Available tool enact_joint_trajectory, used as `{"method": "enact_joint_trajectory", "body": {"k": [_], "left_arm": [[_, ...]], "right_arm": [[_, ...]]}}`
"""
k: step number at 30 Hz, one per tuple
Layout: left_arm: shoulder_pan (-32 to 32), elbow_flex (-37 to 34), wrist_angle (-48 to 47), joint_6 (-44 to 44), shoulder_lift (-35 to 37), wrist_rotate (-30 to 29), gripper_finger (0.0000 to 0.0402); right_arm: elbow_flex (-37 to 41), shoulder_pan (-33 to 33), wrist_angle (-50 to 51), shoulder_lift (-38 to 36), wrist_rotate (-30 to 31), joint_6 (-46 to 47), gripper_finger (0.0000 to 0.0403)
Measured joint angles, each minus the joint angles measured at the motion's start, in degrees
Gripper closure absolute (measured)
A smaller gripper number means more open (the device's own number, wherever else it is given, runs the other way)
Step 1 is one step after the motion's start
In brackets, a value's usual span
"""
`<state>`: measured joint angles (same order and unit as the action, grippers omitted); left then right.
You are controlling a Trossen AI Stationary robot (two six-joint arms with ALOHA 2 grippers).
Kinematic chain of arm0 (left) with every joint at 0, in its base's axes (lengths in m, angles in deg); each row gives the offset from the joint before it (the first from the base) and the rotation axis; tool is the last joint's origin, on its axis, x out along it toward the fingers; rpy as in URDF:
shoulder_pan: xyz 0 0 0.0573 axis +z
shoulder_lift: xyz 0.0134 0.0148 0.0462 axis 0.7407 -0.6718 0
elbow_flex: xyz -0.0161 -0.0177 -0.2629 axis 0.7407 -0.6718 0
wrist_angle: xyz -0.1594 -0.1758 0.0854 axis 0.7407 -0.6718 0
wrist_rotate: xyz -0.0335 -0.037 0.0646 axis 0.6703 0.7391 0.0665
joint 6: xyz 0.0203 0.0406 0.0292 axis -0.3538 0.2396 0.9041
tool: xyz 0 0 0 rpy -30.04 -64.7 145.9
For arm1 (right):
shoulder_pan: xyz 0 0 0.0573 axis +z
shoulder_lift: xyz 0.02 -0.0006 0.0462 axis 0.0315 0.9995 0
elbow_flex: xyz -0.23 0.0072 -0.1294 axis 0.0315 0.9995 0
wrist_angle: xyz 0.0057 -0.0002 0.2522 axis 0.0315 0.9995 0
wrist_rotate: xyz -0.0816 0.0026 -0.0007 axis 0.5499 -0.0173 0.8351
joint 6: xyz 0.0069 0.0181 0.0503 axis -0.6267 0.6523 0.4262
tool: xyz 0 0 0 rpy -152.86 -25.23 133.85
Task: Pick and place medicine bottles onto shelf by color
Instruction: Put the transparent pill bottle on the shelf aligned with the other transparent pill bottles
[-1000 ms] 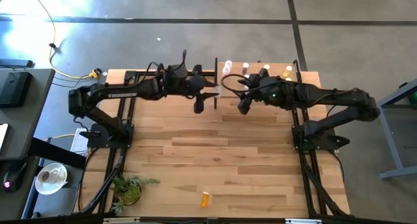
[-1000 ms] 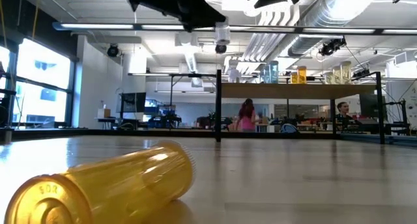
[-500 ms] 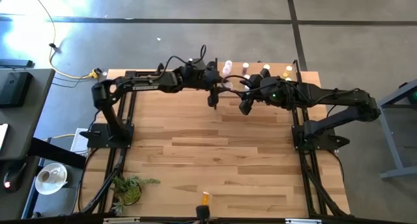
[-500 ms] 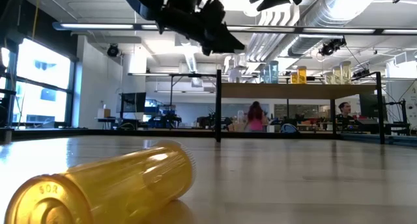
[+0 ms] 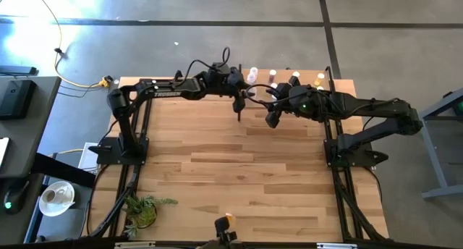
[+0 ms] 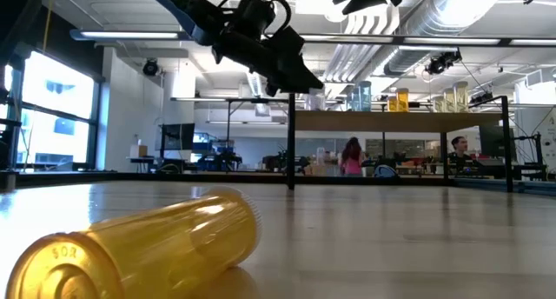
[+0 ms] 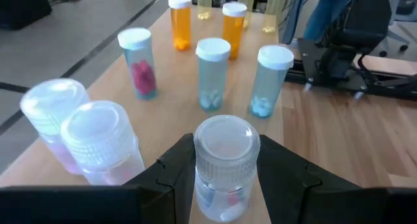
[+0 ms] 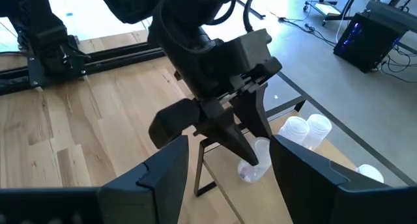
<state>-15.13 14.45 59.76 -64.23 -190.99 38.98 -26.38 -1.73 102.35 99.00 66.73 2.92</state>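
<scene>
Medicine bottles mostly stand already on the shelf (image 5: 304,80) at the far edge of the table (image 5: 239,169): two orange ones, a teal one with pink contents, two grey-teal ones with white pills, and two pale pink ones near the shelf's edge. The left claw (image 7: 225,178) is closed on a clear bottle (image 7: 225,165) with a white cap, held upright over the shelf just beside the pale pink pair (image 7: 78,136), so this placing looks nearly done but not yet released. The right claw (image 8: 225,168) hovers open close by, over the shelf's front, holding nothing. One yellow bottle (image 6: 143,251) lies on its side at the table's near edge, well apart from the shelf, and remains to be picked.
</scene>
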Motion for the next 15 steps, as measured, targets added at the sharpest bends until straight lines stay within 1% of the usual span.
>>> {"method": "enact_joint_trajectory", "body": {"k": [7, 15], "left_arm": [[0.0, 0.0, -0.2, 0.0, -0.1, -0.9, 0.027], [-0.1, 0.0, -0.6, -2.6, -0.1, -1.1, 0.0238]], "right_arm": [[0.0, 0.0, 0.0, 0.0, 0.0, 0.0, 0.0197], [0.0, 0.0, 0.0, 0.0, 0.0, 0.0, 0.0197]]}}
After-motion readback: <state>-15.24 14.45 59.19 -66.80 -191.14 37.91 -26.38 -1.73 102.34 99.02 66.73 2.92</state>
